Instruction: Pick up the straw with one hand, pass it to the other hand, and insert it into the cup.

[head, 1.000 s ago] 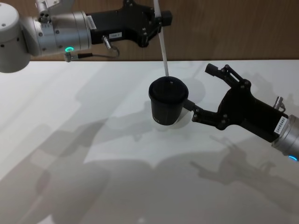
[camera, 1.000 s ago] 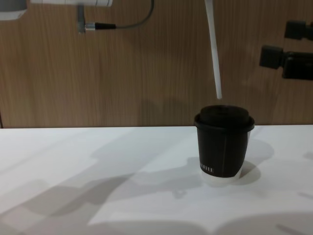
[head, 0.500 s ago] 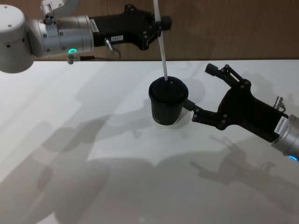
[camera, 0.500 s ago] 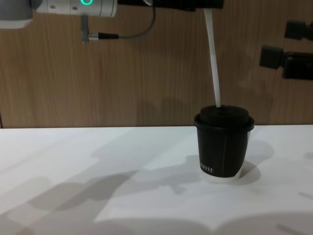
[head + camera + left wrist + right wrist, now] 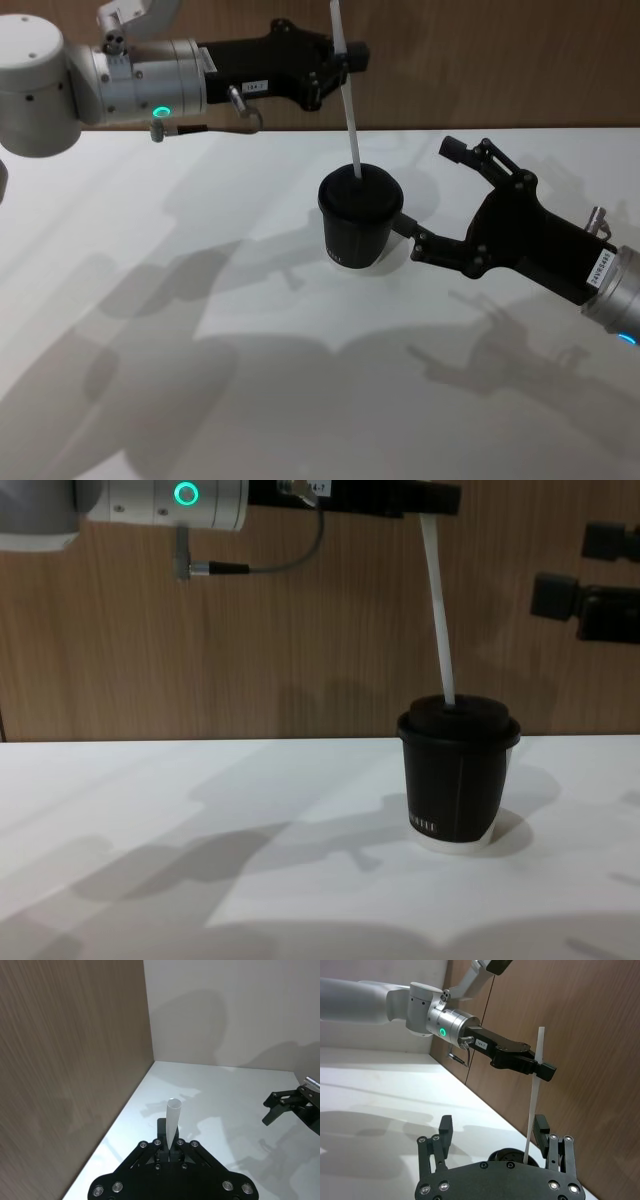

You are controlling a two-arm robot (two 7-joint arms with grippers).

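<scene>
I have the left gripper [image 5: 345,55] clamped on the straw [image 5: 349,105] near its top, long axis near-vertical, its lower tip at the lid of the cup [image 5: 359,217] directly below; the right gripper [image 5: 440,195] waits spread wide beside the cup.

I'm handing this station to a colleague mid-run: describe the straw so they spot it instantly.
On the white table before the wood wall stands a black lidded cup. Rising from its lid, slightly tilted, is the straw, held near its top by the left gripper. It is the thin white stick among black parts.
</scene>
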